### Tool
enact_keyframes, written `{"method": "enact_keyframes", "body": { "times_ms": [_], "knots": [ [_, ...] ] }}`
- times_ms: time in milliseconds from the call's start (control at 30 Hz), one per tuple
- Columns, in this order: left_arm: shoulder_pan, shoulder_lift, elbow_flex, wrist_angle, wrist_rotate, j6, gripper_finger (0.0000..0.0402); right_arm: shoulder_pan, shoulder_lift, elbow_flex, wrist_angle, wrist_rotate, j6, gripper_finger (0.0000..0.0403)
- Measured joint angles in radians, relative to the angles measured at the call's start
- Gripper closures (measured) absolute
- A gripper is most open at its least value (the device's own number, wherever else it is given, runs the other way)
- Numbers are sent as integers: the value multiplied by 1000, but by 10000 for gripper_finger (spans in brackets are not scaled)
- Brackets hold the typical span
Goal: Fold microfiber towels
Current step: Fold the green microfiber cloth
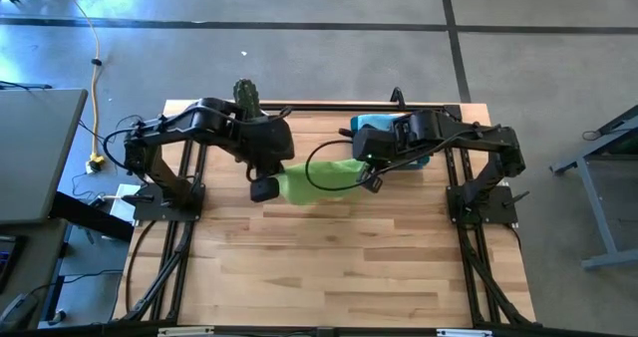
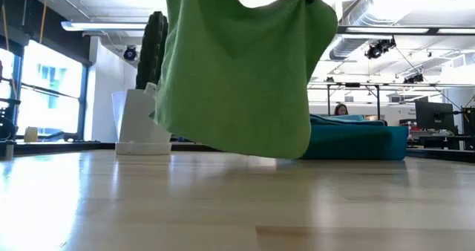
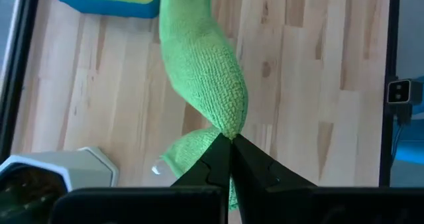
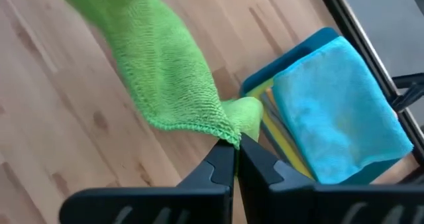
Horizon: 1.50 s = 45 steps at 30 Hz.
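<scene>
We hold one lime green towel (image 1: 317, 180) stretched in the air above the counter (image 1: 329, 267), the left gripper (image 3: 231, 139) clenched on one corner and the right gripper (image 4: 236, 144) clenched on another. To lay it flat for folding, we should keep the top edge taut, lower both corners together and let the hanging hem touch down first. The other towels sit in the blue bin (image 4: 311, 42); only a light blue towel (image 4: 341, 111) on top and yellow edges show. The low view cuts off both grippers.
</scene>
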Motion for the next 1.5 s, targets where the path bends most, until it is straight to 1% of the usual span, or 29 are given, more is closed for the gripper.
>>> {"method": "enact_keyframes", "body": {
  "times_ms": [100, 300, 433, 500, 600, 700, 767, 833, 933, 1000, 1133, 1200, 1300, 1400, 1500],
  "knots": [
    [23, -18, -3, 0, -1, -1, 402, -22, 0, 0, 0, 3, 5, 403],
    [55, -47, -4, -1, -5, -34, 402, -49, 0, 0, 0, 2, 78, 403],
    [58, -49, -4, -1, -19, -21, 402, -41, 3, -1, 0, 15, 27, 403],
    [58, -49, -12, 2, -51, -18, 402, -35, 3, -1, 0, 70, -17, 403],
    [58, -59, -96, 2, -78, -19, 402, -24, 3, -1, 0, 139, -41, 403],
    [59, -96, -214, -3, -83, -35, 402, -11, 3, -1, 0, 153, -51, 403],
    [59, -126, -279, -2, -105, -57, 402, -6, 3, -5, 1, 175, -68, 403],
    [57, -143, -332, -2, -124, -71, 402, -6, -2, -42, 4, 191, -61, 403],
    [56, -157, -374, 10, -158, -121, 402, -24, -26, -148, 8, 146, -10, 403],
    [56, -163, -377, 16, -168, -132, 402, -31, -32, -198, 17, 117, 6, 403],
    [57, -152, -377, 17, -186, -106, 402, -32, -27, -238, 26, 109, -35, 403],
    [64, -142, -378, 13, -219, -91, 402, -34, -24, -241, 25, 149, -61, 403],
    [74, -138, -378, 11, -323, -72, 402, -34, -24, -222, 15, 262, -82, 403],
    [79, -138, -375, 8, -429, -71, 402, -36, -24, -179, 13, 390, -140, 403],
    [78, -142, -358, 0, -520, -71, 402, -36, -24, -141, 20, 476, -214, 403]
  ]
}}
